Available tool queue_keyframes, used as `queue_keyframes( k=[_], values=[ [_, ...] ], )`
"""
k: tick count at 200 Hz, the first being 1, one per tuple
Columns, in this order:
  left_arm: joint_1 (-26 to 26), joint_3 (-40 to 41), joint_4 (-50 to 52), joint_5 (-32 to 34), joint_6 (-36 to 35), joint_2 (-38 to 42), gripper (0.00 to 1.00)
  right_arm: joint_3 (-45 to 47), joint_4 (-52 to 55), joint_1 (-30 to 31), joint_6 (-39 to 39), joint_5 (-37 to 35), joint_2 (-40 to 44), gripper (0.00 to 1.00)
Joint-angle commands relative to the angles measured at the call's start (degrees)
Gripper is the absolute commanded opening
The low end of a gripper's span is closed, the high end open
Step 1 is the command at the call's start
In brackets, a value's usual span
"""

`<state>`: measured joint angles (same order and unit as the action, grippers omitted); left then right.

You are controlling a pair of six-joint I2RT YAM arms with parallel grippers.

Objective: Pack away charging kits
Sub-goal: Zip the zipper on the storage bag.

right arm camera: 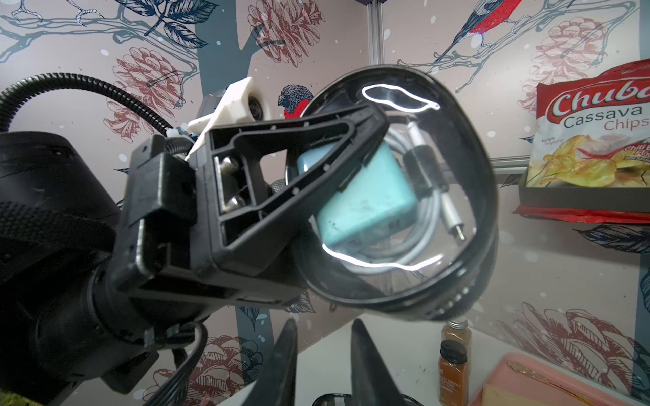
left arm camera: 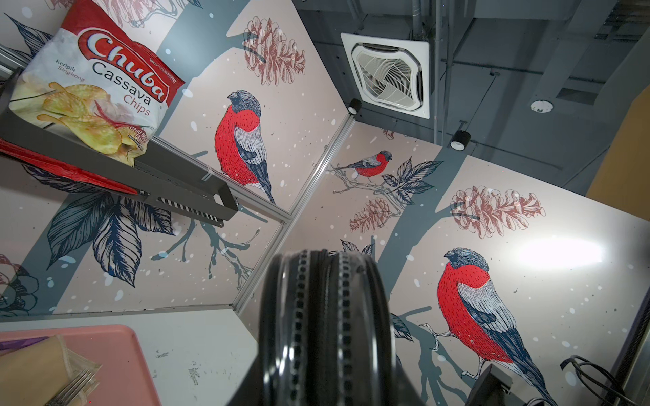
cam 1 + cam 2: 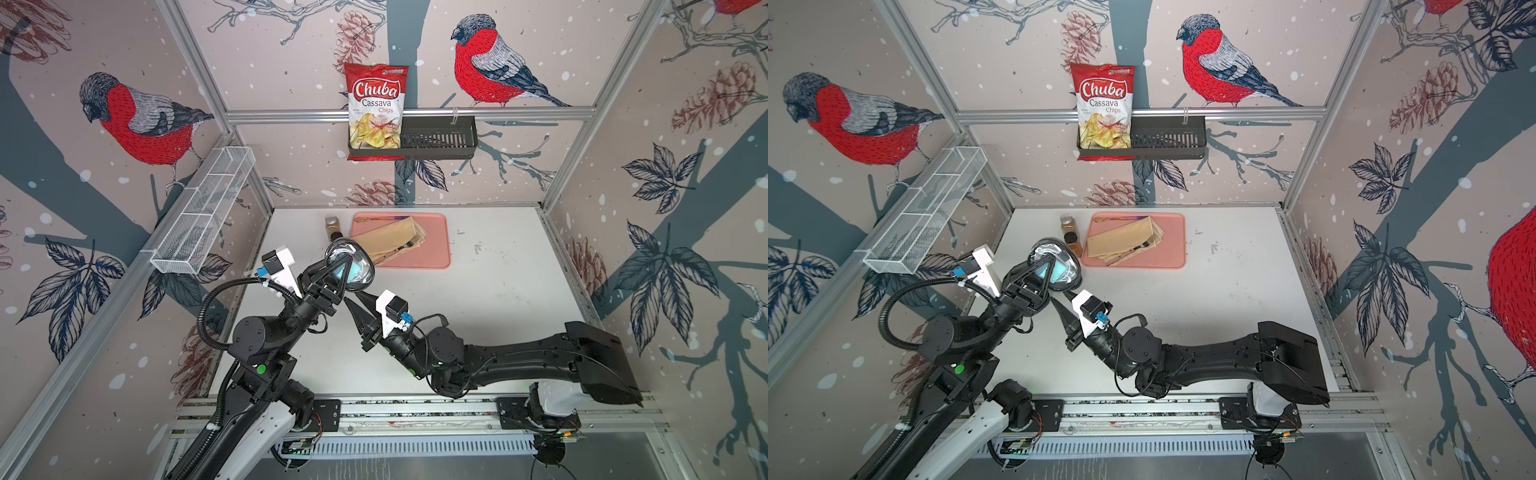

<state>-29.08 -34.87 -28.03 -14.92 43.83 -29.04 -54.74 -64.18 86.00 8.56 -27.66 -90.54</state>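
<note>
White tabletop [image 3: 498, 311], left gripper [image 3: 341, 266] clamped across clear-lidded case [image 3: 362, 268] raised just beside pink tray [image 3: 440, 249], teal adapter [image 1: 365, 197] and white cable [image 1: 427, 218] inside; right gripper [image 1: 323, 327] narrowly parted, empty; likely light, slick lid, so pinch rim.

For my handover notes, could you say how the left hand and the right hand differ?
The left hand is shut on the clear-lidded case; the right hand holds nothing, its fingers slightly parted. The left hand is raised above the table; the right hand sits lower, pointing up at the case. Both are black and two-fingered.
</note>
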Motion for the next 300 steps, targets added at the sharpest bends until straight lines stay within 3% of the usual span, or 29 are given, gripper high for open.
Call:
queue_keyframes(
  k=[1,167,218,300],
  values=[
    [-0.02,0.08,-4.7,0.5,0.81,-0.19,0.0,-0.93,-0.78,-0.47,-1.94,2.16,-0.07,0.28],
    [-0.02,0.79,-2.87,2.61,0.2,0.56,0.0,-6.41,3.98,-2.24,-5.9,2.71,-2.14,0.17],
    [-0.06,0.63,-2.31,3.39,0.29,1.04,0.0,-5.85,5.14,-3.02,-7.41,1.83,-2.12,0.0],
    [-0.09,0.06,1.56,5.09,0.31,3.01,0.0,0.55,4.38,-4.56,-8.82,-0.42,1.6,0.0]
  ],
)
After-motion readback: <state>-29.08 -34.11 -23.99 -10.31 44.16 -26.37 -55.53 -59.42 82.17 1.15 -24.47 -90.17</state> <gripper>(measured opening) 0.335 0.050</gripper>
